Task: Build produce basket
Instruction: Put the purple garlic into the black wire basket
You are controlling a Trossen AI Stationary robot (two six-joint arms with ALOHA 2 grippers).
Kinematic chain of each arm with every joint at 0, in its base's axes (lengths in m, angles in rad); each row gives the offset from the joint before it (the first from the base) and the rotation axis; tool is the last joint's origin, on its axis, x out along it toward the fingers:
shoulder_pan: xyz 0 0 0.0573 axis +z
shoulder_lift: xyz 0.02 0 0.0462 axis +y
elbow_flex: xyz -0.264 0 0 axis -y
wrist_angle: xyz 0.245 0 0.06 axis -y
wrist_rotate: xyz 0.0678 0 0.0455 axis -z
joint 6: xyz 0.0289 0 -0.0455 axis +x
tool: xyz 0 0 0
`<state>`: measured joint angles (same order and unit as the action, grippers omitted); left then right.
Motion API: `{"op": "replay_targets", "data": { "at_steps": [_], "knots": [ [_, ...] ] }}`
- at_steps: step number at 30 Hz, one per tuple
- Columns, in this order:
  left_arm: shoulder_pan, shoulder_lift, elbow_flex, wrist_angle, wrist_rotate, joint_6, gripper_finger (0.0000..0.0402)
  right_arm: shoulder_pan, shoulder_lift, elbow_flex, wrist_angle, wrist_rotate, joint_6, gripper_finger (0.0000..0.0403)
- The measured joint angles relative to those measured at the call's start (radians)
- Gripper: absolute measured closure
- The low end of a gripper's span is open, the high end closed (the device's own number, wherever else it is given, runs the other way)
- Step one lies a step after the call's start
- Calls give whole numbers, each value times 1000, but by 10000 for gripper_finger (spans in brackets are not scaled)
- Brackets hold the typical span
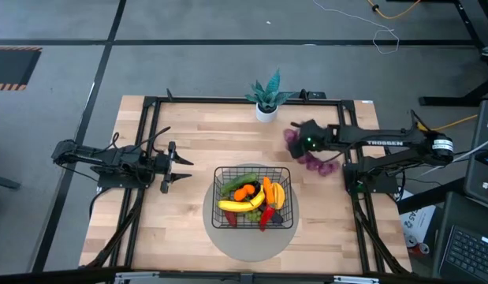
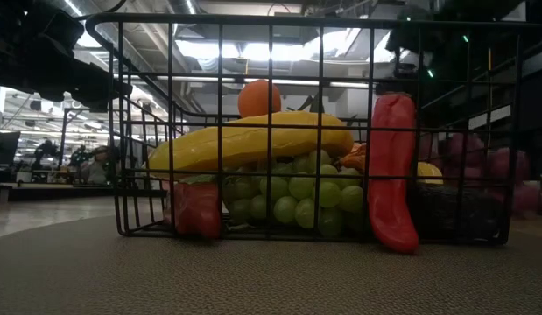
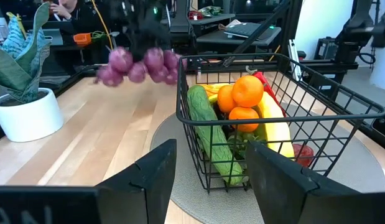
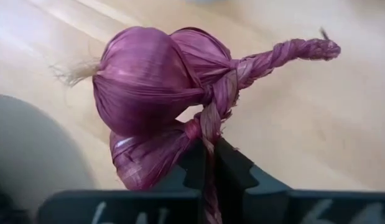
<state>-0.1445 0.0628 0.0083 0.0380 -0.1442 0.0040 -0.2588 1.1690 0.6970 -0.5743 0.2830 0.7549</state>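
You see the right gripper (image 4: 208, 158) clamped on the purple string (image 4: 161, 93) above the wooden table (image 1: 180, 205), with the left gripper (image 1: 174, 166) spread empty.

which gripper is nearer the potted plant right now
Right. The right gripper sits just beside the potted plant, shut on the purple onion string. The left gripper hangs open well off, across the table, left of the basket.

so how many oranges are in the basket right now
3 show in the left wrist view: one orange on top of the pile in the basket, another just to its left and a third just below, all beside the cucumber. More may be hidden under the other produce.
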Motion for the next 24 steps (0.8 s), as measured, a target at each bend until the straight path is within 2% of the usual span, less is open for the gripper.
{"op": "replay_targets", "data": {
  "at_steps": [9, 13, 17, 24],
  "knots": [
    [0, 0, 0, 0, 0, 0, 214, 4, 0, 316, -169, -10, -120, 385],
    [0, 0, 0, 0, 0, 0, 214, 23, 0, 429, -172, -68, -182, 385],
    [0, 0, 0, 0, 0, 0, 214, 59, 0, 515, -172, -127, -245, 385],
    [0, 0, 0, 0, 0, 0, 214, 113, 0, 576, -122, -120, -289, 385]
  ]
}}
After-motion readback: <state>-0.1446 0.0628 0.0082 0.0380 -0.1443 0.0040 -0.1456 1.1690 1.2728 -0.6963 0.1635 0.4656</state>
